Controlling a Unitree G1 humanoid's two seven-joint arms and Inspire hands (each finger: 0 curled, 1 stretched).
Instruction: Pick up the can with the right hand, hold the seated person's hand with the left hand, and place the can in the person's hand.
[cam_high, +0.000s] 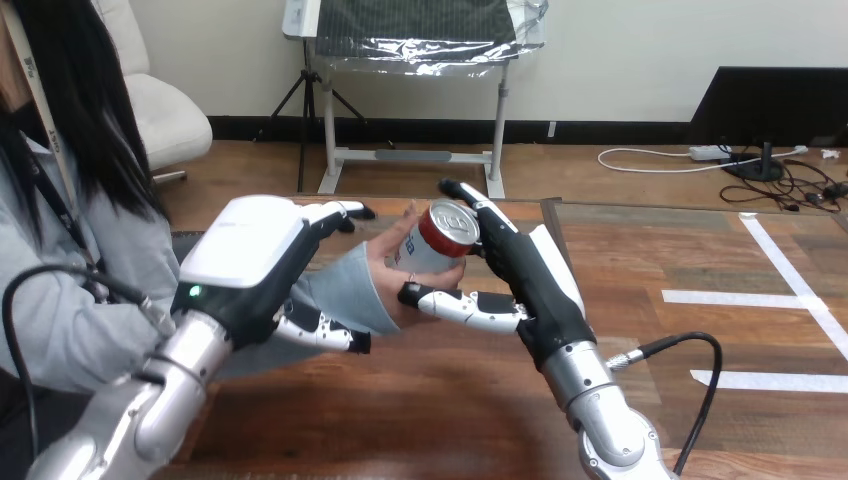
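Observation:
A can with a red top and white body lies tilted against the palm of the person's hand at the table's middle. My right hand is open beside the can, with its fingers behind the rim and its thumb underneath. My left hand reaches in from the left and is open around the person's wrist in its grey sleeve. Its fingers are above the wrist and its thumb curls below.
The person sits at the table's left side, their forearm stretched across the wooden table. The table's far edge runs just behind the hands.

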